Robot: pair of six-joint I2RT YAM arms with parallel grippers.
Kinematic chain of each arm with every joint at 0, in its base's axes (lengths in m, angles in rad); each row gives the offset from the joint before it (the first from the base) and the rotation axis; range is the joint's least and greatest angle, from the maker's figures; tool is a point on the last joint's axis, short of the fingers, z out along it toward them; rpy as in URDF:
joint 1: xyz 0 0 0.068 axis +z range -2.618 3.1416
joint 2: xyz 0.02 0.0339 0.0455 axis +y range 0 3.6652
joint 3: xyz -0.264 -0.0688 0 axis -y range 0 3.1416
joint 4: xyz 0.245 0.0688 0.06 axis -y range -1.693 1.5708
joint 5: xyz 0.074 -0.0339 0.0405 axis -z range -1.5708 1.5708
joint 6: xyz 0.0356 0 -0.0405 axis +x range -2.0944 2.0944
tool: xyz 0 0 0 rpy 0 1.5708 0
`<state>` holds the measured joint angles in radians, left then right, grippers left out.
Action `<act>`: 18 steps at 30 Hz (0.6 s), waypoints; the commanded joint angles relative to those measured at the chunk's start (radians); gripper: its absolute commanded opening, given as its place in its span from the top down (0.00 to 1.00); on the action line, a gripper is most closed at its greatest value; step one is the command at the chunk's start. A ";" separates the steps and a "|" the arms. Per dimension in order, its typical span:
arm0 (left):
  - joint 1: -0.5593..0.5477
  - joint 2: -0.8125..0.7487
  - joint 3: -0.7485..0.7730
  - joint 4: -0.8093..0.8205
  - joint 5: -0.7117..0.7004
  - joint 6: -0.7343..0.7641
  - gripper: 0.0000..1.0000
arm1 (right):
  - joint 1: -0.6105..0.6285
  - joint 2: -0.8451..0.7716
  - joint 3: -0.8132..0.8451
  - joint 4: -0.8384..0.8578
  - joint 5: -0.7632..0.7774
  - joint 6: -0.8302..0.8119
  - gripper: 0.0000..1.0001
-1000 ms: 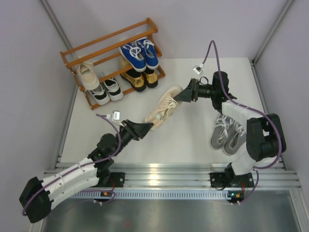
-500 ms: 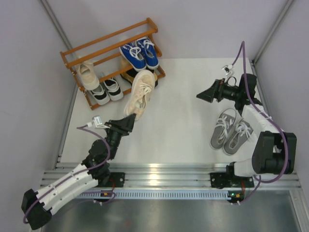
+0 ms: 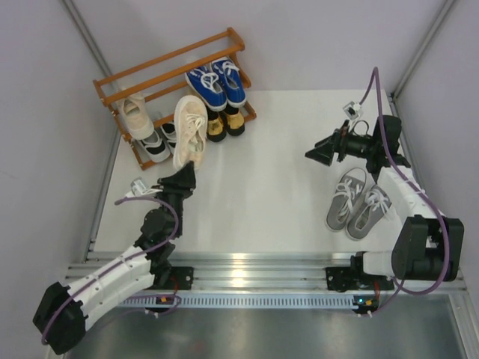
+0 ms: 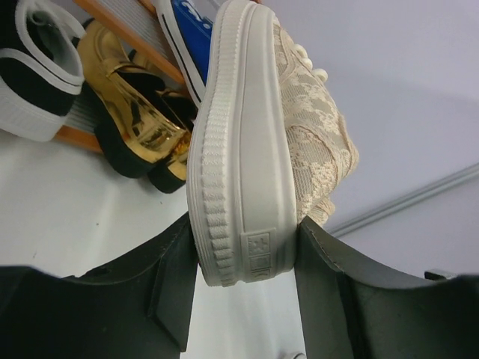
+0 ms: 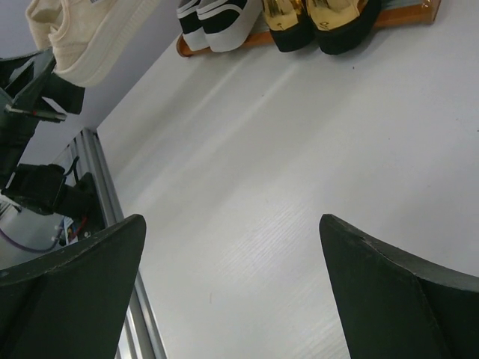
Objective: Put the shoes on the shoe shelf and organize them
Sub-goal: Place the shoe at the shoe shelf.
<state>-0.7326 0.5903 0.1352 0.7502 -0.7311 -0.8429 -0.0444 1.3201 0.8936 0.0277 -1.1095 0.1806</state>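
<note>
Two grey sneakers [image 3: 358,208] lie side by side, well right of the shoe shelf [image 3: 173,61]. Beyond them the right gripper [image 3: 318,152] hangs empty with its fingers spread wide, also well right of the shelf. At the shelf's front, the left gripper [image 3: 182,179] pinches the heel of a beige lace-up [image 3: 189,129]. The shoe's toe reaches over the lower tier, partly over the black-and-white sneakers [image 3: 156,143] and just left of the gold loafers [image 3: 225,125]. Blue sneakers [image 3: 217,84] sit on the tier above, and another beige shoe [image 3: 136,116] is at the shelf's left end.

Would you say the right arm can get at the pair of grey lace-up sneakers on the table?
Probably yes: the right gripper is open and empty, and the grey sneakers lie uncovered close beside that arm.
</note>
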 commanded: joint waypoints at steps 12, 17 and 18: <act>0.358 0.310 0.086 0.383 0.191 -0.320 1.00 | -0.052 -0.044 -0.008 0.003 -0.029 -0.056 0.01; 0.406 0.475 0.142 0.531 0.237 -0.364 1.00 | -0.069 -0.059 -0.028 0.003 -0.027 -0.066 0.01; 0.410 0.496 0.162 0.543 0.240 -0.369 1.00 | -0.071 -0.062 -0.033 0.006 -0.026 -0.067 0.01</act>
<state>-0.3389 1.0504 0.1993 0.9806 -0.5461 -1.1419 -0.0933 1.3018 0.8810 0.0120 -1.1194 0.1505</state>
